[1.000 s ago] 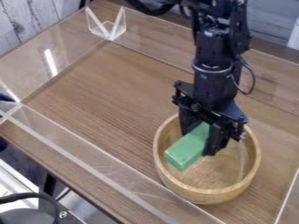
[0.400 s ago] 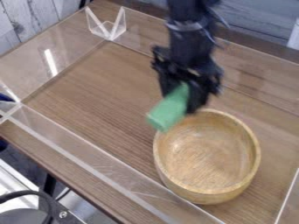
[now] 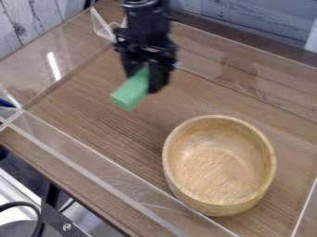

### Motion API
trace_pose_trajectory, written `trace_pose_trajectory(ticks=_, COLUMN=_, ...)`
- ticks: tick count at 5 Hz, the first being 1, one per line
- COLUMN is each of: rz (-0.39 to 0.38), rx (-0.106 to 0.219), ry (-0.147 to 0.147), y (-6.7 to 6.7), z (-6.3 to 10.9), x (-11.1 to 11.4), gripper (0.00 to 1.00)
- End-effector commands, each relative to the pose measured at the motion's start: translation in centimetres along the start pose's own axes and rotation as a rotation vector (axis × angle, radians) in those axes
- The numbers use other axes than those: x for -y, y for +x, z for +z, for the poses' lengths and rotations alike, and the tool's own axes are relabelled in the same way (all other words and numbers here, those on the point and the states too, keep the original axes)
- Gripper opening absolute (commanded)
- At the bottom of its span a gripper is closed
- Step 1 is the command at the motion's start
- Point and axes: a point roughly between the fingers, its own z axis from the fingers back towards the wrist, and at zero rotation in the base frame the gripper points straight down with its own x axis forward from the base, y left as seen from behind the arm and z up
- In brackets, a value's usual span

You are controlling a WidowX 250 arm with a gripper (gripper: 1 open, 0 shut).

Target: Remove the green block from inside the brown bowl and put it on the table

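The green block hangs tilted in the air above the table, left of the brown bowl. My gripper points straight down and is shut on the block's upper end, black fingers on either side of it. The light tan wooden bowl sits at the lower right with nothing inside it. The gripper is well clear of the bowl's rim, up and to the left of it.
Low clear acrylic walls border the tabletop along the front and left edges. A small clear acrylic stand sits at the far back left. The arm comes down from the top of the view.
The gripper lifted the green block out of the bowl and carried it up and to the left across the table. The bowl now holds nothing.
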Motion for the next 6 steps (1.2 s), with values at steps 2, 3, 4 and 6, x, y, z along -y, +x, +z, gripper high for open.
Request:
trace_pose_trajectory(ticks=2, rz=-0.009, rx=0.026, ry=0.043, y=-0.5, z=-0.4, x=-3.2, gripper=0.00)
trace_pose_trajectory(ticks=3, rz=-0.018, rx=0.006, ry=0.046, y=-1.0, z=-1.5, x=-3.1, gripper=0.00)
trace_pose_trajectory(ticks=4, rz=-0.023, rx=-0.011, ry=0.049, y=-1.2, z=-2.6, x=-3.1, gripper=0.00)
trace_pose_trajectory(ticks=6, rz=-0.018, rx=-0.030, ry=0.049, y=-1.2, z=-4.4, x=-3.2, gripper=0.00)
